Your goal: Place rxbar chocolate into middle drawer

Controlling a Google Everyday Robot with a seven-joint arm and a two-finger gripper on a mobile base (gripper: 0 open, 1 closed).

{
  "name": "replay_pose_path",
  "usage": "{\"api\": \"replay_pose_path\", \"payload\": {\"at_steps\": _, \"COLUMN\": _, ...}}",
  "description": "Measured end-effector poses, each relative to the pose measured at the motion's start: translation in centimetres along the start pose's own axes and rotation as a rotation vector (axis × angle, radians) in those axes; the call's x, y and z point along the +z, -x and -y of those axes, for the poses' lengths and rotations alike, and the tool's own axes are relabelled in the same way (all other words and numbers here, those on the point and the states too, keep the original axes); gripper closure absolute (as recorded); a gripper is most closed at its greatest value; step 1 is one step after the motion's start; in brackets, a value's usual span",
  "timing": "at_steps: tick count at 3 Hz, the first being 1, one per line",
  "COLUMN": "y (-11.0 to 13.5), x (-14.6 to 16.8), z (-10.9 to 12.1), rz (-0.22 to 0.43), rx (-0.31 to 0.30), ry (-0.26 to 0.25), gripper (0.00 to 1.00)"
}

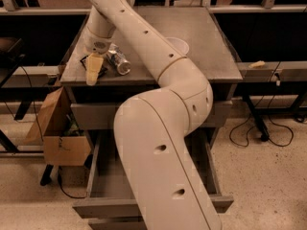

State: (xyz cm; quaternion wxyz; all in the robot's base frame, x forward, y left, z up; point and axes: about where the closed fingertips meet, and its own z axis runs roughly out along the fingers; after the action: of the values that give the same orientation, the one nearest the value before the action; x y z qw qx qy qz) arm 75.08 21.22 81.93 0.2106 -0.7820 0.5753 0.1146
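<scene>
My gripper [93, 70] is low over the left front corner of the grey table top [201, 51]. It hangs right over the rxbar chocolate [102, 71], a small flat black wrapper whose edges show on either side of it. A silver metal can [118, 61] lies on its side just right of the gripper. The middle drawer [103, 178] is pulled open below the table, and my arm hides most of its right half.
The shut top drawer front [93, 115] sits just under the table edge. A brown cardboard box [57, 133] stands on the floor at the left of the drawers. Cables [268, 133] lie on the floor at the right. Dark benches stand on both sides.
</scene>
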Motion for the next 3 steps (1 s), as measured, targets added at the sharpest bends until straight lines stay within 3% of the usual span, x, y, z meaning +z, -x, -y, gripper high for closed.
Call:
{"api": "replay_pose_path", "payload": {"at_steps": 1, "y": -0.50, "x": -0.48, "z": 0.26, "rz": -0.009, "rx": 0.010, "ry": -0.008, "gripper": 0.14}}
{"api": "replay_pose_path", "payload": {"at_steps": 2, "y": -0.76, "x": -1.22, "z": 0.15, "rz": -0.019, "rx": 0.011, "ry": -0.012, "gripper": 0.00}}
{"api": "replay_pose_path", "payload": {"at_steps": 3, "y": -0.57, "x": -1.21, "z": -0.37, "rz": -0.021, "rx": 0.007, "ry": -0.001, "gripper": 0.00}}
